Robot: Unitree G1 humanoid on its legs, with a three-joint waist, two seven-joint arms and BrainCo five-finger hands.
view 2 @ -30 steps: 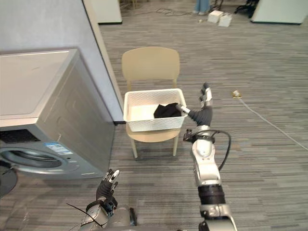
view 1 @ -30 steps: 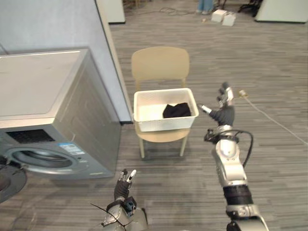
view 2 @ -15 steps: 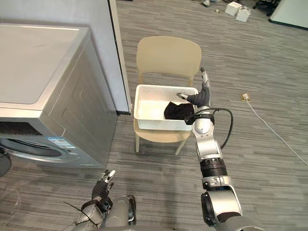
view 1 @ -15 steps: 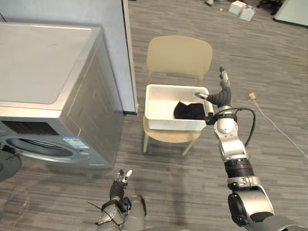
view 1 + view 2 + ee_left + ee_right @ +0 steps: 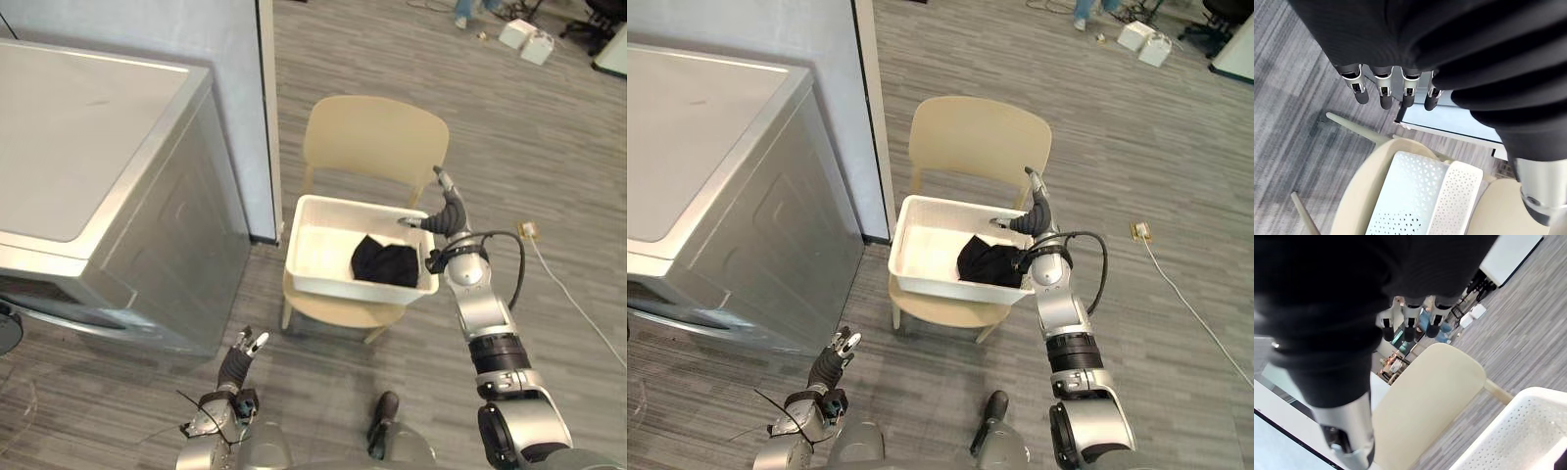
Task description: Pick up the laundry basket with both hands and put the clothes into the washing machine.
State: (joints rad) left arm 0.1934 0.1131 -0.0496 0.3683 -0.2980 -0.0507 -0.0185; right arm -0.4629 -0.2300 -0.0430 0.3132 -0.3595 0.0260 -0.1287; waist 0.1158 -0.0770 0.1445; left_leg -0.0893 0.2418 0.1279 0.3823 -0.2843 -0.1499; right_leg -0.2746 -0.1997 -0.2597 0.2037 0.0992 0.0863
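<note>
Since the laundry basket (image 5: 343, 287) on the chair (image 5: 377, 142) holds one dark garment (image 5: 385, 262), I judge it light but flexible, best gripped under both end rims; my right hand (image 5: 446, 213) hovers straight-fingered beside one, my left hand (image 5: 238, 357) is open but low, well away from the other.

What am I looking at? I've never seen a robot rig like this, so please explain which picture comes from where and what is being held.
These are a two-armed humanoid robot's own cameras. Two pictures look down from its head. The other two look along each wrist, past a dark cover and silver fingers. A white laundry basket holding a dark garment sits on a beige chair, next to a grey washing machine. The right hand is open at the basket's far right corner. The left hand is low and open. Nothing is held.
</note>
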